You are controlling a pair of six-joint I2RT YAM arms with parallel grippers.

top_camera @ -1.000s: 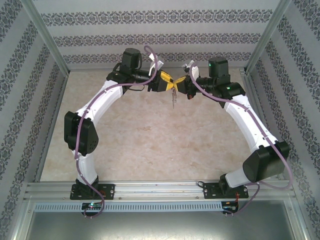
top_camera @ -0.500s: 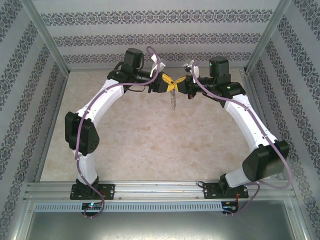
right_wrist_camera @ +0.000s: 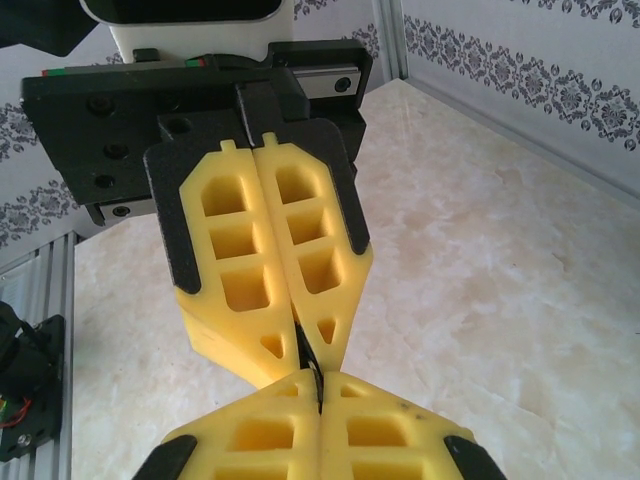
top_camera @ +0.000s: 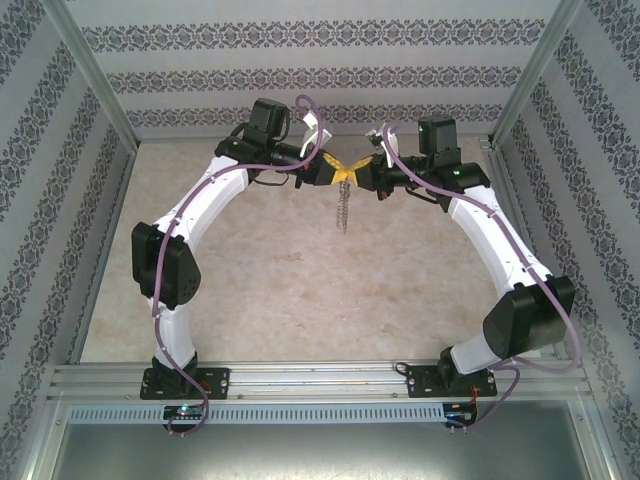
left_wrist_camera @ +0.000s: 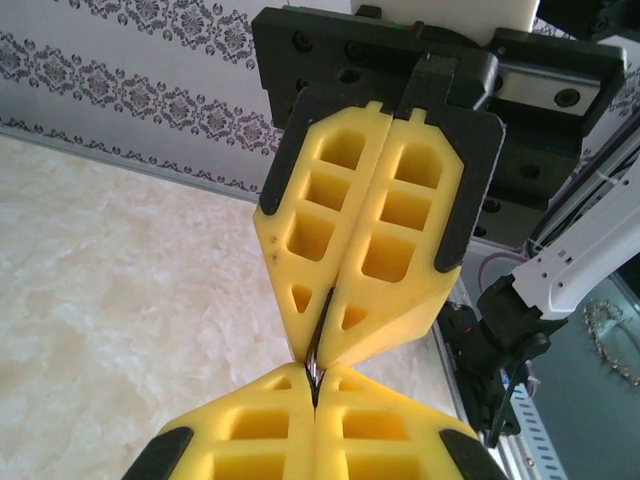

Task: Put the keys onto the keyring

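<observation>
Left tool (top_camera: 333,172) and right tool (top_camera: 357,170) meet tip to tip above the far bench (top_camera: 300,290), each pressed together on the top of the keyring (top_camera: 343,208), which dangles slack beneath them. Thin, light, slick metal, it will likely swing and twist easily; the bare wire, away from the small pieces, looks the surest hold. Overhead shows the hanging length; wrist cameras show a dark metal sliver (left_wrist_camera: 313,372) nipped between yellow pads (right_wrist_camera: 380,435).

I can read no words, numbers, brand marks or signs on anything around me; no surface carries legible writing.
</observation>
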